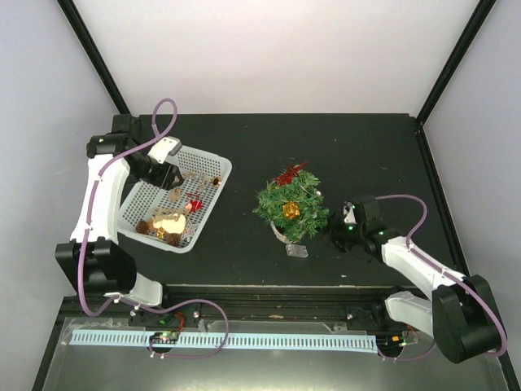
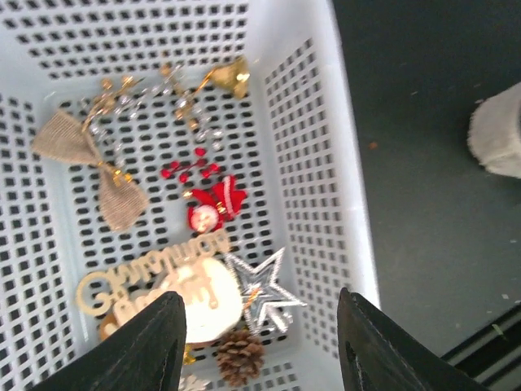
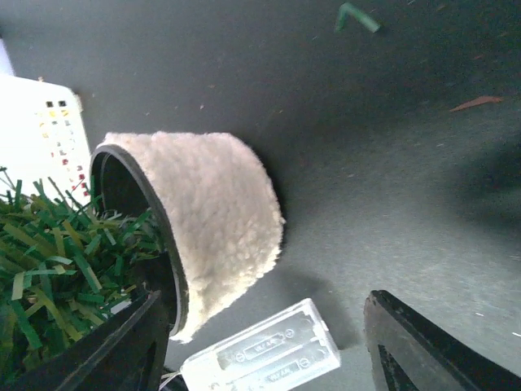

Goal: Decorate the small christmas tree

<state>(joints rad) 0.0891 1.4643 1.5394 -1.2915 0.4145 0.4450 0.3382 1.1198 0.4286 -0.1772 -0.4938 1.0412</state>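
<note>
Dark table [image 1: 358, 155]. White basket [image 1: 216, 167] at the left, holding a burlap bow [image 2: 89, 163], gold bell [image 2: 232, 77], Santa figure [image 2: 216, 208], silver star [image 2: 264, 285] and pine cone [image 2: 240, 354].

Left gripper [image 1: 172, 181] hangs over the basket's far end. Its fingers are spread with nothing between them, and they touch none of the ornaments.

Small christmas tree [image 1: 291, 204] stands right of centre, well apart from the basket. It has a red bow [image 1: 290, 173] at its top, a gold ornament [image 1: 291, 210] in the branches and a fleecy white pot [image 3: 212, 220]. A clear battery box [image 3: 260, 354] lies on the table just beside the pot.

Right gripper [image 1: 346, 226] sits low, just right of the tree, its fingers wide apart and gripping nothing. One finger [image 3: 122, 342] is against the greenery at the pot rim.
</note>
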